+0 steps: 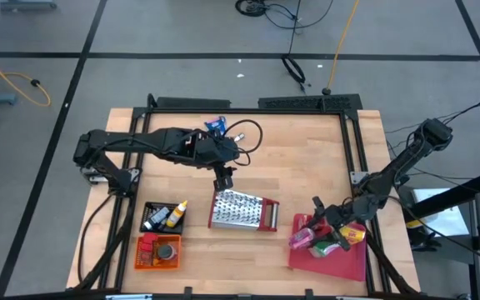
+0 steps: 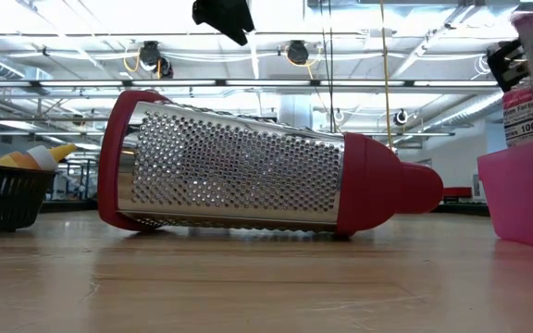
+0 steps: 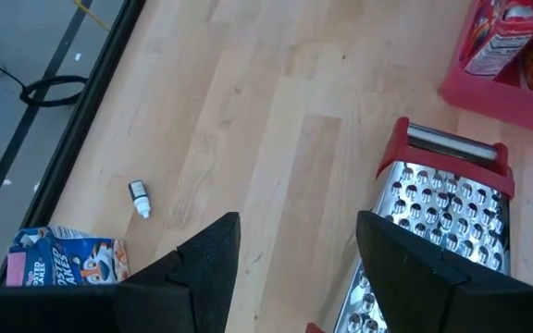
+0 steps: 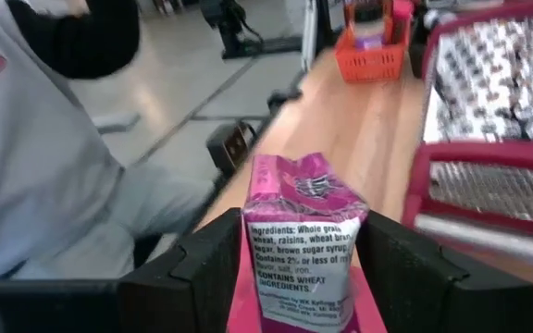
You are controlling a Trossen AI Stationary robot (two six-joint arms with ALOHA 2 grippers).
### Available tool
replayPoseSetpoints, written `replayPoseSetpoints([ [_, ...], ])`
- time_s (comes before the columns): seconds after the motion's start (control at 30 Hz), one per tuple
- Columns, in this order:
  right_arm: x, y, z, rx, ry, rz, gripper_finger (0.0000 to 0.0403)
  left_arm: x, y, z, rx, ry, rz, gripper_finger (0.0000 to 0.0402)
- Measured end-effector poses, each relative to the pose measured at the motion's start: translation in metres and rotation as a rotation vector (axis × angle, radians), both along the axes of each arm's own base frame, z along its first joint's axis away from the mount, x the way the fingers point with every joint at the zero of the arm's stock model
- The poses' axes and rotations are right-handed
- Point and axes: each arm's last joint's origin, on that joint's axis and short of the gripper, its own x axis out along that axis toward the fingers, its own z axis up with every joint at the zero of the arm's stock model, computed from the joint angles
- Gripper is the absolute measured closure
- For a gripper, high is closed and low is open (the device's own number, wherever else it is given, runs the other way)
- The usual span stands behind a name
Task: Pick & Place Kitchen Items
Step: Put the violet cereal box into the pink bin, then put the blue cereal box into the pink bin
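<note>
Two grippers at work: my right gripper (image 4: 299, 268) clamps a pink-purple cereal box (image 4: 303, 242) at lower right above the red tray (image 1: 348, 265); my left gripper (image 3: 296, 268) hangs partly open over the grater (image 1: 242, 210), risking collision.

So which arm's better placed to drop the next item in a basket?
The right. Its gripper is shut on the pink box, over the red tray. The left gripper hangs open and empty above the grater, though nearer the baskets.
</note>
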Motion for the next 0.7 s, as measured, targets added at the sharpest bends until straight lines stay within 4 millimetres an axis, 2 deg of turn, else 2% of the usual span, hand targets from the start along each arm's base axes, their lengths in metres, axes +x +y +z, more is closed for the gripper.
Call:
replayPoseSetpoints([
  [0.2, 0.004, -0.005, 0.0, 0.02, 0.017, -0.025, 0.0197, 0.0, 0.0, 0.0, 0.0, -0.001, 0.0, 0.0181],
  [0.4, 0.005, -0.006, -0.002, 0.009, 0.031, -0.021, 0.0175, 0.0, 0.0, 0.0, 0.0, -0.005, 0.0, 0.0181],
  [0.7, 0.008, -0.012, 0.007, -0.003, -0.072, -0.047, 0.0171, 0.0, 0.001, 0.0, 0.002, -0.004, -0.001, 0.0181],
])
